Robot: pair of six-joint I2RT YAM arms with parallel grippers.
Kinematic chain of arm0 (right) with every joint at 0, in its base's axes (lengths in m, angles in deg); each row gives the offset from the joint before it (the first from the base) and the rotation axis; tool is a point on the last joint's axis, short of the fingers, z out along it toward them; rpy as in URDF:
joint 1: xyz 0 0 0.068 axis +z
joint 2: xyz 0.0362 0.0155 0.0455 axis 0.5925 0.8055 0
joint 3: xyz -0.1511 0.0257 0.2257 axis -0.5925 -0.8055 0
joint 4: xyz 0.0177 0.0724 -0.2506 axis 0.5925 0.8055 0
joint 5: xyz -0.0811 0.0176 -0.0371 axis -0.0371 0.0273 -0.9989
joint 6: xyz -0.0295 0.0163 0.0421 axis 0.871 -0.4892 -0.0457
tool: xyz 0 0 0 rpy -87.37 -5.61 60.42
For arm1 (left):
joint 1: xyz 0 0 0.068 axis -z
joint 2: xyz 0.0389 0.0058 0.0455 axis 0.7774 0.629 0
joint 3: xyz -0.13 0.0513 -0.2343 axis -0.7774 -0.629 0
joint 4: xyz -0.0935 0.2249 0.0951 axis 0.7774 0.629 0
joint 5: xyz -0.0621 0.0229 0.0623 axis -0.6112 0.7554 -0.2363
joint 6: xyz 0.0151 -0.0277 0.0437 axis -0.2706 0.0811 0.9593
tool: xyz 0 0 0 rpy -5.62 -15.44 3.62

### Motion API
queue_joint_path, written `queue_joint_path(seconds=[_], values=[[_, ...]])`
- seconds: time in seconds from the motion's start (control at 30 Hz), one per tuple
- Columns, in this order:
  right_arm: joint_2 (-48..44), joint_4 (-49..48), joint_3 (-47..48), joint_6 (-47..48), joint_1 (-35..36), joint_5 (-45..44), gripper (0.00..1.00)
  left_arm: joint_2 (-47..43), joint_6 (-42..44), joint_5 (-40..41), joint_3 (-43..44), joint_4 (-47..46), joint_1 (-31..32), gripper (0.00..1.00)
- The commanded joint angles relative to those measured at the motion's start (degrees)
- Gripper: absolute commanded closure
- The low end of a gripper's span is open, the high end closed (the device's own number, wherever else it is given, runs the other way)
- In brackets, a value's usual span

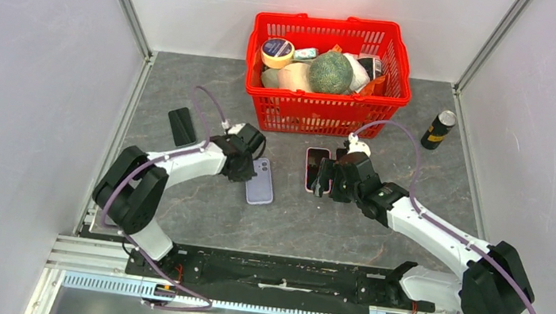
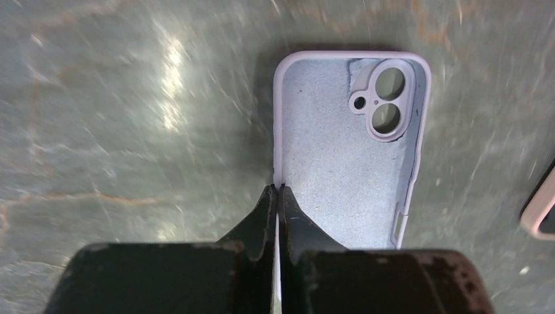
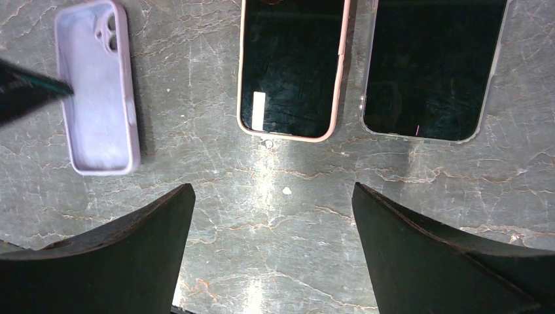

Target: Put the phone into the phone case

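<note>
My left gripper (image 2: 278, 190) has its two fingers pressed together on the left side wall of the lilac phone case (image 2: 350, 150), with the thin rim pinched between the tips. The case lies flat on the grey table (image 1: 306, 225), a little left of centre, open side up and camera cut-out at the far end. My right gripper (image 3: 271, 190) is spread wide and has hold of nothing. Its fingers sit over bare table on the near side of two phones lying screen up, side by side. The pink-edged phone (image 3: 291, 65) is the left one, to the right of the case and apart from it. The clear-edged phone (image 3: 432, 65) lies just beside it on the right, not touching. From above I can only make out the pink-edged one, since the right gripper covers the other. A red basket (image 1: 324, 115) of goods stands just beyond the phones at the far side, with a black can (image 1: 438, 129) to its right and a flat black object (image 1: 181, 125) far left of the left arm
</note>
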Motion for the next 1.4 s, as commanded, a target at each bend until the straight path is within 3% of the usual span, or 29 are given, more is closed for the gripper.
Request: queue_joint_path(seconds=[0.0,0.17,0.23,0.4,0.57,0.77,1.0,1.17,1.37], values=[[0.05,-1.24,0.27,-0.41,-0.09,0.04,0.03,-4.18,-2.92,-0.57,-3.55,-4.43,4.87,0.98],[0.71,-1.21,0.44,-0.31,-0.15,-0.06,0.03,-6.28,-4.12,0.41,-5.29,-4.0,6.81,0.94],[0.92,-1.25,0.49,-0.23,-0.09,-0.12,0.03,-6.82,-4.12,0.87,-5.01,-3.13,6.82,0.84],[1.28,-1.29,0.58,0.12,-0.09,0.44,0.03,-8.03,-3.34,4.12,-2.71,0.21,6.77,0.48],[1.27,-1.47,0.49,0.21,-0.1,0.68,0.03,-9.24,-2.16,7.98,0.54,4.42,3.97,0.28],[0.97,-1.58,0.41,0.25,-0.13,1.05,0.03,-9.7,2.04,5.03,3.34,4.53,-8.97,0.2],[0.5,-1.79,0.27,0.29,-0.1,1.59,0.03,-3.59,9.81,3.78,9.46,3.61,-25.01,0.15],[0.31,-1.84,0.22,0.39,-0.12,1.86,0.03,4.23,17.03,3.72,16.69,4.48,-30.16,0.14],[-0.25,-1.86,-0.04,0.63,-0.14,1.81,0.03,12.2,19.94,2.68,21.7,4.57,-34.47,0.13]])
